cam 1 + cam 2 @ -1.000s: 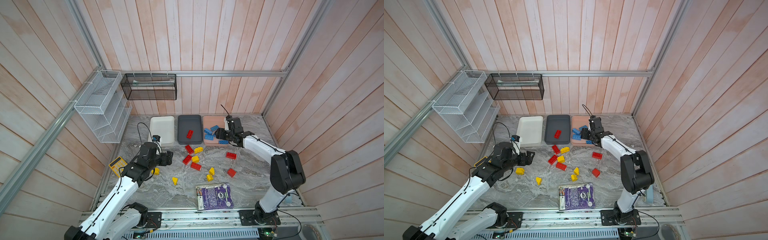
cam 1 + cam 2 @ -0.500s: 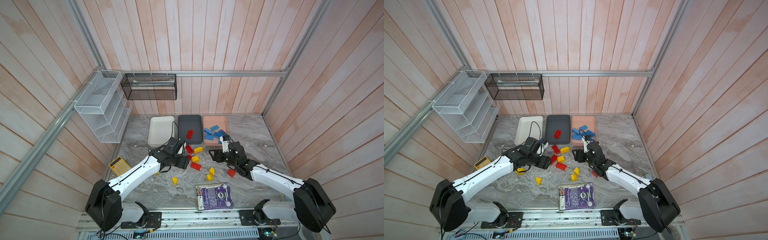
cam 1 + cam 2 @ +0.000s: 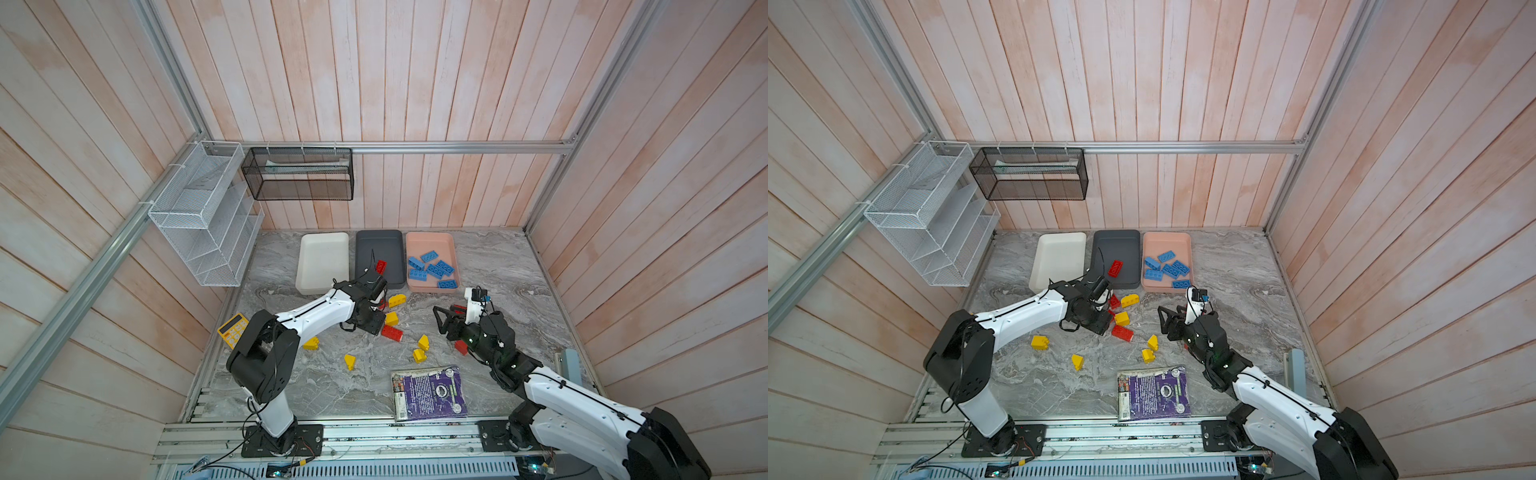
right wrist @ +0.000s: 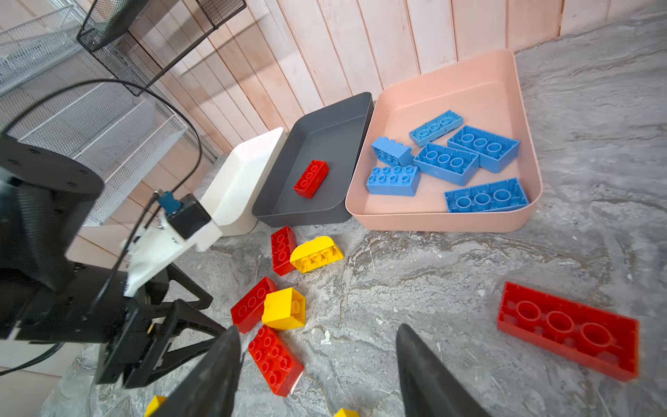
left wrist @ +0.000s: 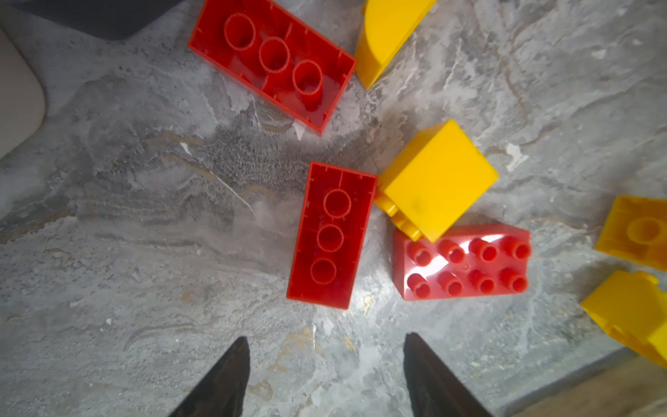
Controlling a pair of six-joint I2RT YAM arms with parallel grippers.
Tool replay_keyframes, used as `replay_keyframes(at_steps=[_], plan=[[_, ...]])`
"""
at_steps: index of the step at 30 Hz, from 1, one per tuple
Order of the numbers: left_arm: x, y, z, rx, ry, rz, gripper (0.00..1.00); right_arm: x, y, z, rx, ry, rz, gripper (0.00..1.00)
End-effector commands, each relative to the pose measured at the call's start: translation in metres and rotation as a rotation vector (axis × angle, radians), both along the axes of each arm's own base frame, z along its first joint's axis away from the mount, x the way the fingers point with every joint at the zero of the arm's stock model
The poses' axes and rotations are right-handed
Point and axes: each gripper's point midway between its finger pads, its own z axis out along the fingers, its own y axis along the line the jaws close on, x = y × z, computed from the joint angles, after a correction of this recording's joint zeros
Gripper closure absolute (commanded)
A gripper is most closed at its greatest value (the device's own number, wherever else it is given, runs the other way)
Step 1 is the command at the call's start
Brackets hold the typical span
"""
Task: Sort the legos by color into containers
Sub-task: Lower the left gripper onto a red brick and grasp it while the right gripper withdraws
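Observation:
Loose legos lie mid-table: red bricks (image 3: 392,333) and yellow ones (image 3: 391,318). My left gripper (image 5: 326,339) points down at the table, open and empty. An upturned red brick (image 5: 332,234) lies just ahead of its fingertips, beside a yellow brick (image 5: 436,180). My right gripper (image 4: 317,330) hovers open and empty, right of the cluster. A flat red brick (image 4: 566,330) lies off to its side. At the back stand the white tray (image 3: 322,257), the dark grey tray (image 3: 380,247) with one red brick (image 3: 380,266), and the pink tray (image 3: 428,243) with several blue bricks (image 3: 434,271).
A yellow calculator (image 3: 232,330) lies at the left edge, partly behind my left arm. A purple booklet (image 3: 428,392) lies near the front edge. A white wire rack (image 3: 203,216) and a black mesh basket (image 3: 299,174) hang on the walls. More yellow bricks (image 3: 350,361) are scattered in front.
My left gripper has come down and a little right to the red and yellow cluster. My right gripper has drawn back from the pink tray to the table's right middle.

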Motion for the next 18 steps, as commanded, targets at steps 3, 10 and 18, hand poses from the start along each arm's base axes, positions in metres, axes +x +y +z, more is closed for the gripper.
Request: replay_keyframes(at_steps=[3,10,18], plan=[[0.007,0.0,-0.013,0.069,0.019,-0.026,0.31,0.002,-0.005,0.005,0.034,-0.015,-0.039,0.32],[0.015,-0.002,-0.028,0.095,0.027,-0.024,0.36,0.003,-0.007,0.004,0.032,-0.008,-0.051,0.32],[0.022,-0.008,-0.039,0.091,0.03,-0.018,0.46,0.004,-0.008,0.0,0.021,0.004,-0.064,0.32]])
